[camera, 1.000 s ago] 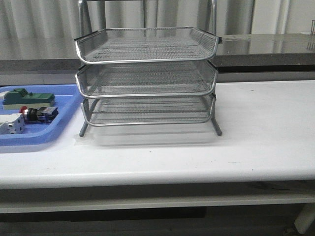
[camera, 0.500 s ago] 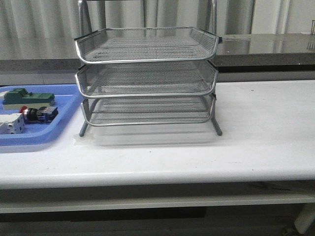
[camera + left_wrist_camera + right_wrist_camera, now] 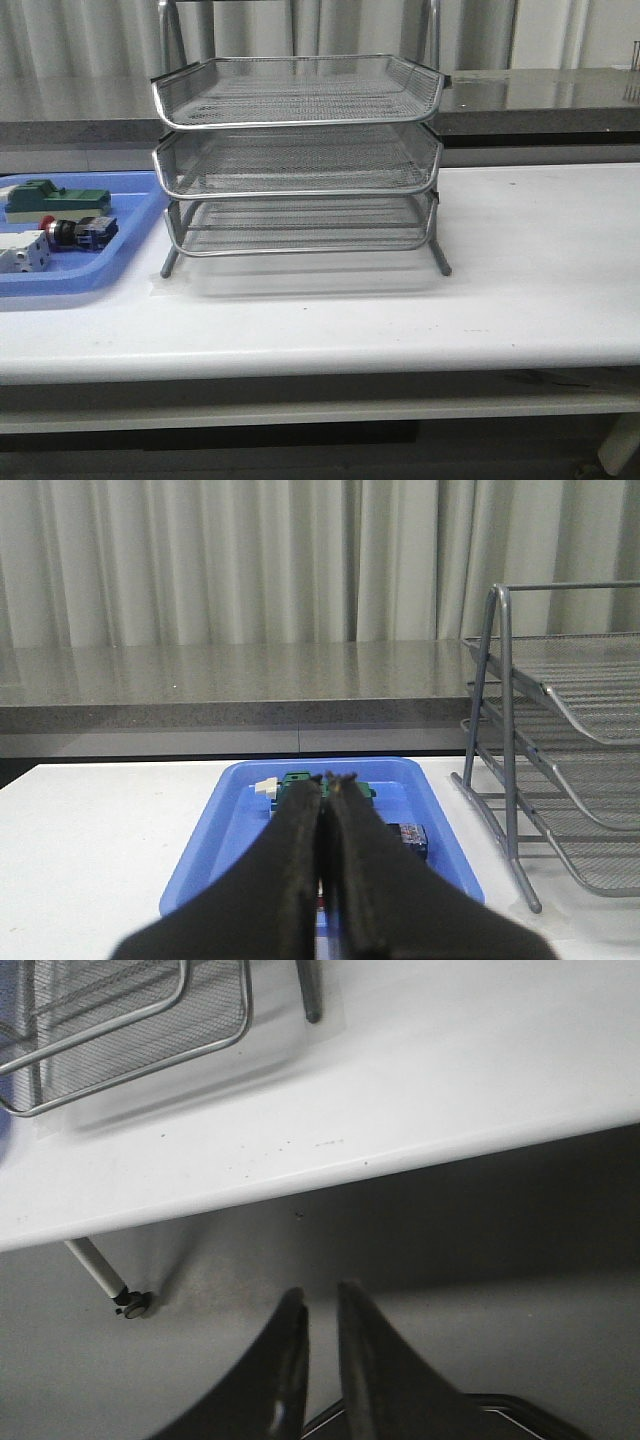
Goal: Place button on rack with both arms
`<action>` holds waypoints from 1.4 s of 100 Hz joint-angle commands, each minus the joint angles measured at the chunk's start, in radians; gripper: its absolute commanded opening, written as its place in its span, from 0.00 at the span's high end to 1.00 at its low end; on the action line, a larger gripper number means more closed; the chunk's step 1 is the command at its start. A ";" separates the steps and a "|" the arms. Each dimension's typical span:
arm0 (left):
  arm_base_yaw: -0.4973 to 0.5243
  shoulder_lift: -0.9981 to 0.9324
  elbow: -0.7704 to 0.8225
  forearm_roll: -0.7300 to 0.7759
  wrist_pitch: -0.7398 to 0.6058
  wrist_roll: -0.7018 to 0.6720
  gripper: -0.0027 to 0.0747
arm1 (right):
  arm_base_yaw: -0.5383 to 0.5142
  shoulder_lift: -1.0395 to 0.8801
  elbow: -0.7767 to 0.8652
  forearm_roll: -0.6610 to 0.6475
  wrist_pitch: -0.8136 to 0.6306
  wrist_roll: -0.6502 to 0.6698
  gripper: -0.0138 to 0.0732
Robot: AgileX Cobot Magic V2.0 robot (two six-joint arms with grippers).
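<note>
The left gripper was clenched, its 2 fingers pressed together along their length with nothing visible between them. Beyond the fingertips lay the blue tray on the white table. The button rested inside that tray, lying on its side, red head toward the white boxy part and blue rear section toward the rack; in the left wrist view only its dark blue rear showed, just beside the left fingers and partly hidden by them. The green-and-cream block sat at the far side of the tray, past the fingertips.

The rack stood upright on the table just beside the tray, its 3 mesh tiers holding nothing visible. It stood off to the side of the left fingers, not touching them.

The right gripper was out past the table's front edge, well apart from the rack's lowest tier and leg. Its 2 fingers stood slightly parted by a narrow gap, grasping nothing.
</note>
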 commanded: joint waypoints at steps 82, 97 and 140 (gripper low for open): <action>0.002 -0.036 0.046 -0.008 -0.081 -0.010 0.99 | -0.006 0.382 -0.110 0.886 -0.209 -0.622 0.46; 0.002 -0.036 0.046 -0.008 -0.081 -0.010 0.99 | -0.006 0.500 -0.149 1.088 -0.158 -0.817 0.46; 0.002 -0.036 0.046 -0.008 -0.081 -0.010 0.99 | 0.009 0.752 -0.280 1.292 -0.012 -1.037 0.46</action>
